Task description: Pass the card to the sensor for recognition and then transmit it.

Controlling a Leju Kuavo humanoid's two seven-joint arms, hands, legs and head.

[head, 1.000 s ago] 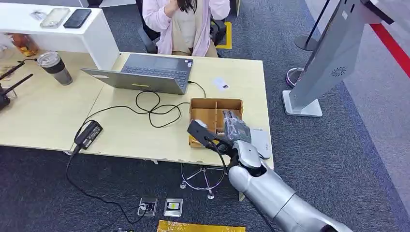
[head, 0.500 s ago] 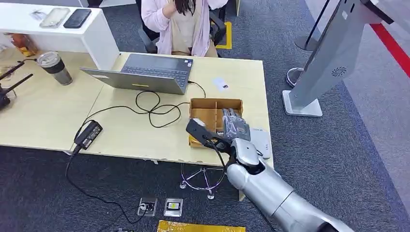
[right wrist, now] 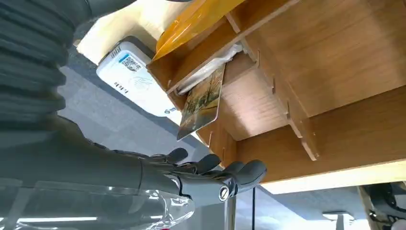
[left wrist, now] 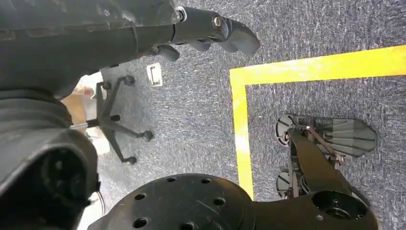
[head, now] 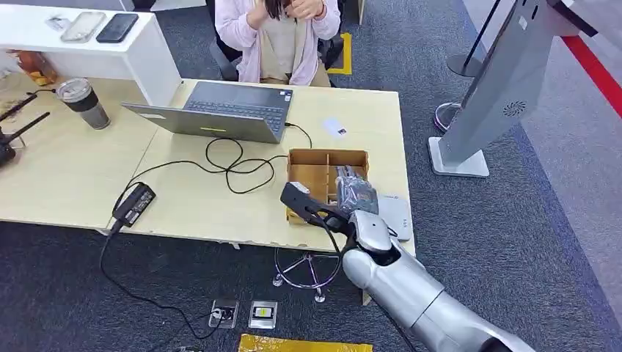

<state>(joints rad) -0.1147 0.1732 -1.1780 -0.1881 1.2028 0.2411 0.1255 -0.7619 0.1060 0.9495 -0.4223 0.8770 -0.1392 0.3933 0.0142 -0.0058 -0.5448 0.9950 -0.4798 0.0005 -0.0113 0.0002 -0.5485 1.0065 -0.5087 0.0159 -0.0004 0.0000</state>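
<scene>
Your right hand (head: 350,192) hovers over the wooden box (head: 308,165) at the desk's (head: 73,176) near edge, fingers (right wrist: 210,170) loosely apart and holding nothing. The card (right wrist: 203,103) leans in the box compartment just beyond those fingers, not touching them. The white card reader (head: 396,213) lies just beside the box. Your left hand (left wrist: 210,28) hangs over the carpet, fingers open, holding nothing.

an open laptop (head: 220,110) and steel tumbler (head: 83,103) sit on the desk (head: 66,176), black cable (head: 227,165) looping near the laptop
</scene>
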